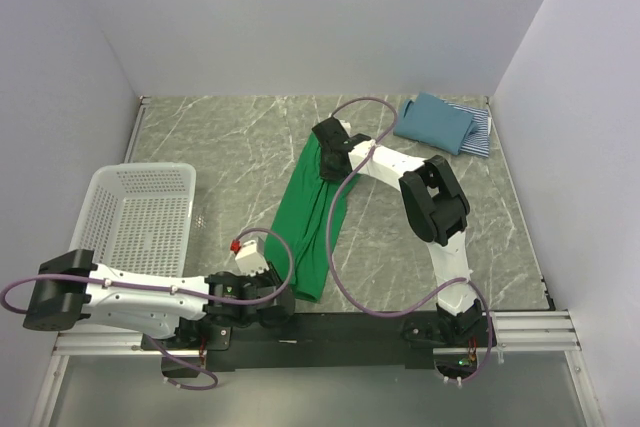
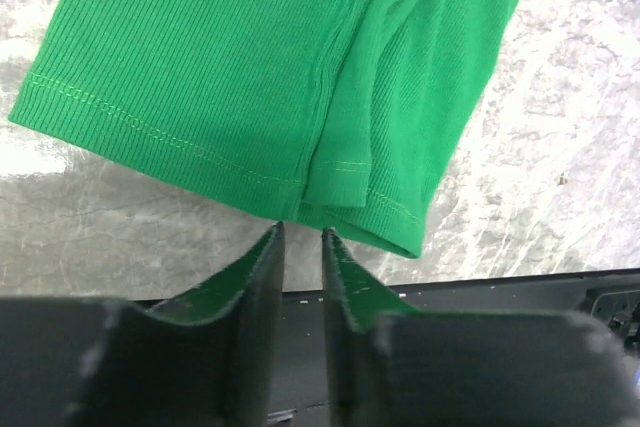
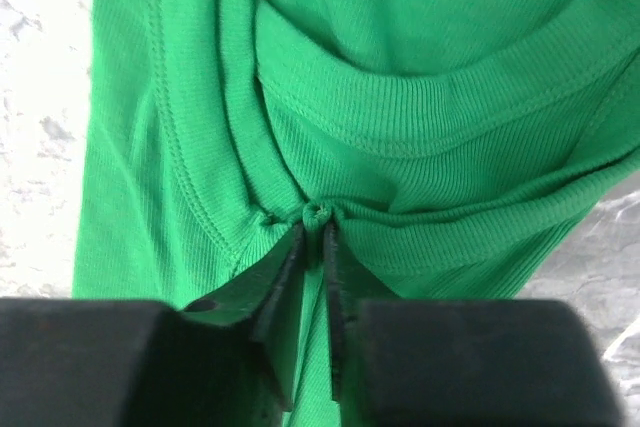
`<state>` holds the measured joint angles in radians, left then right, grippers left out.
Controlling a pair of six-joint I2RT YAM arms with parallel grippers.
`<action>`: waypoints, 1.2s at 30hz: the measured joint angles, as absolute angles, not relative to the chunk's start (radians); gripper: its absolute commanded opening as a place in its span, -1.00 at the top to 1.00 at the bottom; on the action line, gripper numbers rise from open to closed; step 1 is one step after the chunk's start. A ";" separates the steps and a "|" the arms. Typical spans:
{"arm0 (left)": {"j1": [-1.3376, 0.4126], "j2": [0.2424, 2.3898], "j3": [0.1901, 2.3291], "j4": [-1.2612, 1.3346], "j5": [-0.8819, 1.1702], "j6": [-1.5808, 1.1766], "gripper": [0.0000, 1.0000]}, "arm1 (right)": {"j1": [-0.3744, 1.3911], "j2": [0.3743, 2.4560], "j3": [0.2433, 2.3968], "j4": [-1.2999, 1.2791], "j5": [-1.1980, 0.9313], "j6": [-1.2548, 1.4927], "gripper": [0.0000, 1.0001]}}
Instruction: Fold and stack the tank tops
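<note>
Lengthwise near-to-far, green tank top [image 1: 310, 222], hem nearest.

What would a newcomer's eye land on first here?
The green tank top lies folded into a long strip mid-table, the right gripper pinching its neckline and the left gripper slightly open just off its hem. A teal-blue top sits on the striped top in the far right corner; a white mesh basket stands at left.

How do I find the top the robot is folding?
On the marble table, look in the middle. The long bright green tank top lies there. The teal top and striped top sit folded in the far right corner.
</note>
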<state>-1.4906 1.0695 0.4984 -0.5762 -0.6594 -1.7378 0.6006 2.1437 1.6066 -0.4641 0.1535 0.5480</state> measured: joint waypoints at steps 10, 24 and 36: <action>-1.491 1.017 0.531 -0.627 -0.660 -1.690 0.37 | 0.607 2.141 1.622 -0.448 0.177 0.507 0.09; -1.365 1.036 0.607 -0.568 -0.649 -1.475 0.28 | 0.653 1.971 1.496 -0.399 0.182 0.556 0.27; -1.240 1.062 0.480 -0.315 -0.505 -1.237 0.23 | 0.785 1.607 0.978 -0.296 0.173 0.673 0.23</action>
<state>-1.2396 1.0618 0.4801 -0.3153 -0.5049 -1.2369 0.7845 1.6070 0.9775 -0.2958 0.1726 0.6727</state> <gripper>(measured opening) 0.415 0.384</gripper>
